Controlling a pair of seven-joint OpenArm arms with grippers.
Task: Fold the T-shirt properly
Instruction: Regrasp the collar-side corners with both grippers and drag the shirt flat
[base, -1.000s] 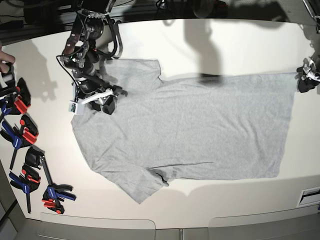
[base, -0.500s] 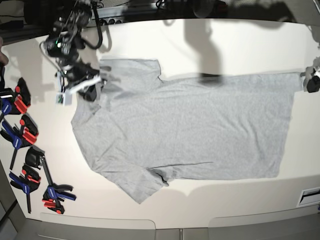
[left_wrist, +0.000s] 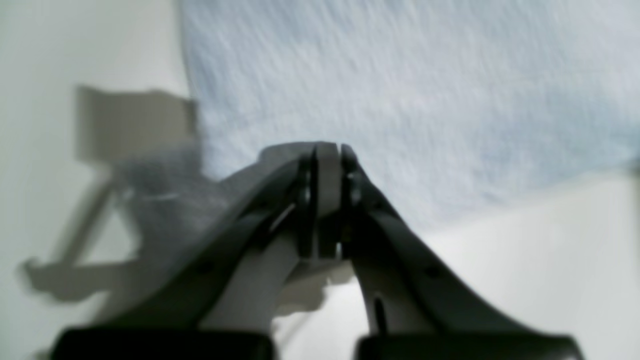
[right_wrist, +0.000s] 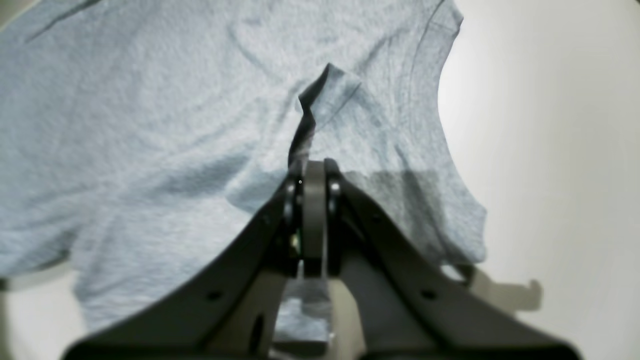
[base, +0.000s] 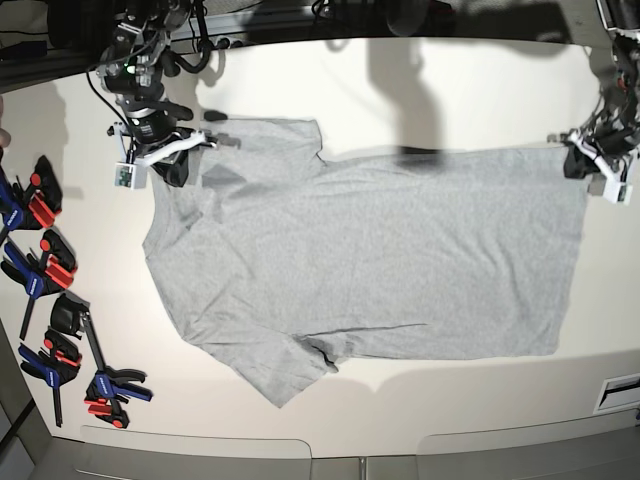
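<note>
I see the shirt (base: 370, 260) lying spread flat on the white worktop (base: 420, 90), plain grey side up, neck end toward my right arm, hem toward my left. My right gripper (base: 178, 165) sits at the shoulder corner beside the far sleeve; in its wrist view the jaws are pressed together with a small peak of grey cloth (right_wrist: 320, 105) rising just ahead of the tips, so I read it as pinching the shirt. My left gripper (base: 592, 165) is at the far hem corner. Its jaws look closed, tips over the cloth edge (left_wrist: 350, 100); I cannot tell whether fabric is caught. Clamps (base: 50, 300) lie beside the shirt.
</note>
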